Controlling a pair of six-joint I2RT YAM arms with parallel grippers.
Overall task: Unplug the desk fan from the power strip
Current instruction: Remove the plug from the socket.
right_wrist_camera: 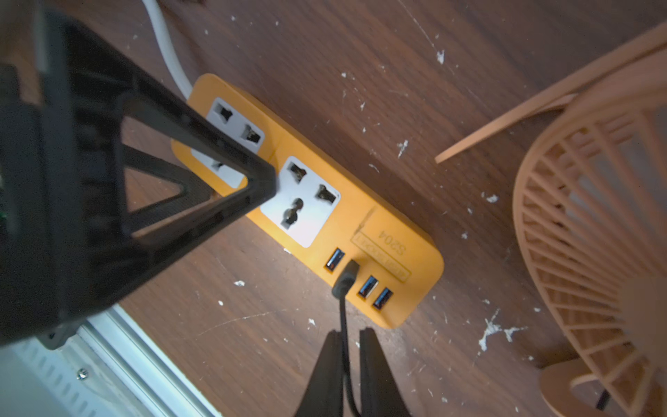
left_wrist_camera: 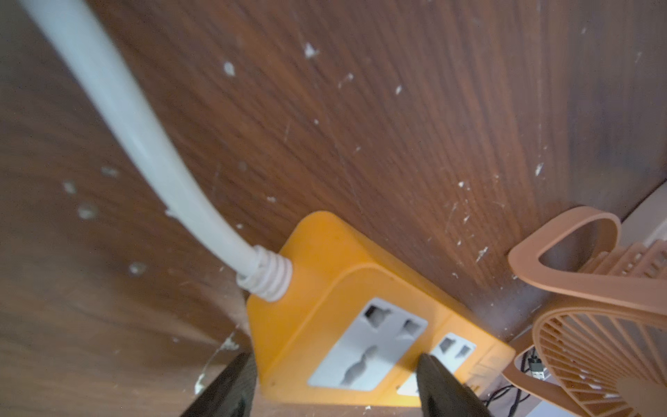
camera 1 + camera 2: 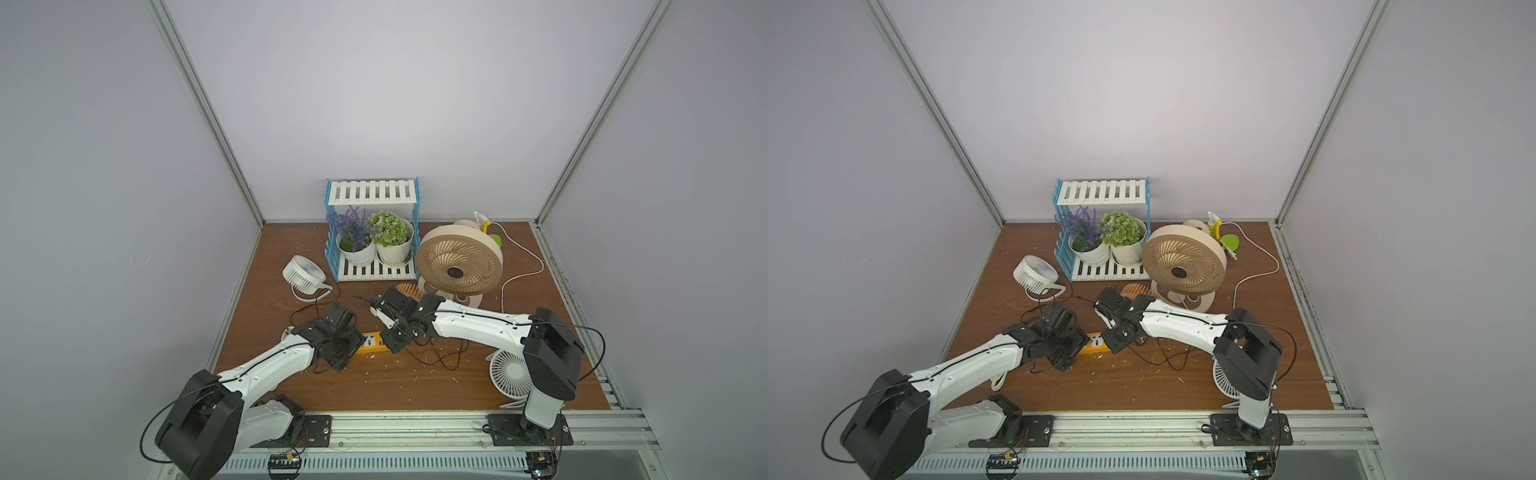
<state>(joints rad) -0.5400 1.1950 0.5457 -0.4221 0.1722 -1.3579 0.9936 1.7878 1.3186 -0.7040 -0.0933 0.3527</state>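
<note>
The orange-yellow power strip [image 3: 372, 343] [image 3: 1096, 343] lies flat on the wooden table, between both arms. A black USB plug [image 1: 346, 276] sits in one of its small ports. My right gripper [image 1: 352, 341] [image 3: 397, 347] is shut on the thin black cable [image 1: 343, 317] just behind that plug. My left gripper [image 2: 335, 382] [image 3: 358, 344] is open, and its fingers [image 2: 440, 386] straddle the strip's [image 2: 325, 289] end, where the white cord [image 2: 151, 151] enters. The cable's far end is hidden, so I cannot tell which fan is the desk fan.
A small peach fan [image 1: 595, 234] [image 3: 409, 291] lies just beyond the strip. A large tan fan [image 3: 459, 264] stands behind it. White fans sit at back left [image 3: 303, 274] and front right [image 3: 509, 374]. A blue-and-white plant rack [image 3: 374, 232] stands at the back.
</note>
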